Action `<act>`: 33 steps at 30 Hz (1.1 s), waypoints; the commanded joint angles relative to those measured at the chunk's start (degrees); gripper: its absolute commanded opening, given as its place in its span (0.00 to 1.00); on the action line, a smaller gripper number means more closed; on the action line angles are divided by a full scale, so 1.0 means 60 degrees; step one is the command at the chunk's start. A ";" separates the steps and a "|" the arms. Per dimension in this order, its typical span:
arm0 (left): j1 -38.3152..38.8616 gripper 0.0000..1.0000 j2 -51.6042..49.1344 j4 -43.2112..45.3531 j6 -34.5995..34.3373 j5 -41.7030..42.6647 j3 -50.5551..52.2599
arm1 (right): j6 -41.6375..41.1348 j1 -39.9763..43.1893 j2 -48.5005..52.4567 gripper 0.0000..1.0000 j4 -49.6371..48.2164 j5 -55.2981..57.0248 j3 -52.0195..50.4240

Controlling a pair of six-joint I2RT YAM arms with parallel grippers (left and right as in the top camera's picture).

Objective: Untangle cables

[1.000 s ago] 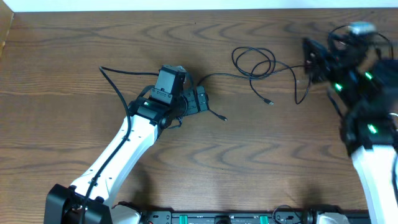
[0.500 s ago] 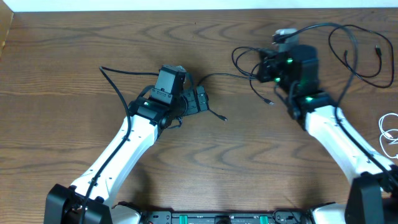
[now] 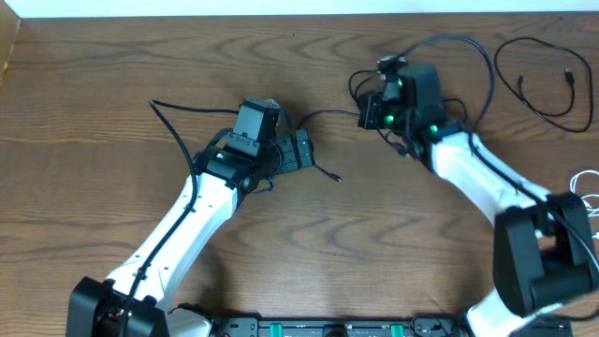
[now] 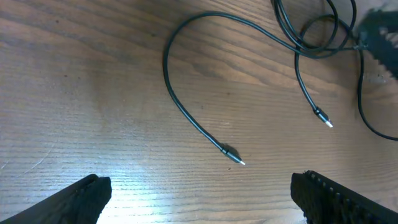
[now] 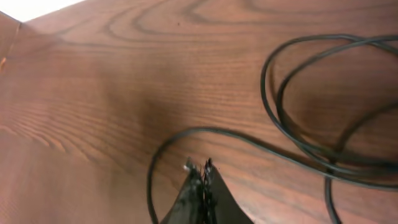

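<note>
Two arms reach over the brown wooden table (image 3: 94, 75), and the next move depends on which arm is close to which part of the thin black cables (image 3: 379, 89). Their knot of loops lies toward the far side, right of centre. The right gripper (image 5: 202, 171) hangs at the knot's left edge, fingers pressed together with nothing visible between them. One strand curves across just ahead of the tips, broadside to them, with the stacked loops off to one side.

From the knot a single black tail (image 4: 186, 112) runs out toward the left gripper (image 4: 202, 186), whose fingers stand wide apart and empty. The tail's small metal-tipped plug end (image 4: 233, 157) lies on the wood just ahead of that gap, so I'd judge the left arm the nearer one for that end.

A second ago the right arm was out at the table's right edge, and half a second ago it was midway; now it is over the knot. A separate black loop (image 3: 533, 80) now lies at the far right, well apart from the knot, near a short white cord (image 3: 585, 192). The left arm has not budged.
</note>
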State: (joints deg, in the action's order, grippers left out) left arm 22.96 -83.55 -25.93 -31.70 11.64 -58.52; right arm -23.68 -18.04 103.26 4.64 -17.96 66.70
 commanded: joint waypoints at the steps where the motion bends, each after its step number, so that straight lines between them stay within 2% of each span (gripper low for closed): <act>1: -0.0029 0.99 -0.0062 -0.0033 0.0018 -0.0095 -0.0033 | 0.0229 -0.0036 0.0586 0.01 0.1217 -0.0353 0.1421; 5: -0.0029 0.99 -0.0062 -0.0033 0.0015 -0.0098 -0.0033 | 0.0936 -0.0015 0.1202 0.01 0.2426 -0.0350 0.2390; 12: -0.0029 0.99 -0.0062 -0.0033 0.0015 -0.0098 -0.0033 | 0.0969 0.0018 0.2226 0.01 0.2594 -0.0353 0.2707; 17: -0.0029 0.99 -0.0062 -0.0033 0.0015 -0.0098 -0.0033 | 0.1432 -0.0193 0.2703 0.01 0.2543 -0.0346 0.2707; 33: -0.0029 0.99 -0.0062 -0.0033 0.0015 -0.0098 -0.0033 | 0.1468 -0.0331 0.3741 0.01 0.1239 0.0284 0.2707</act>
State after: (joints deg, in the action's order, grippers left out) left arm 22.96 -83.55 -25.93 -31.70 11.64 -58.52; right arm -15.81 -19.73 123.83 13.41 -18.22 82.13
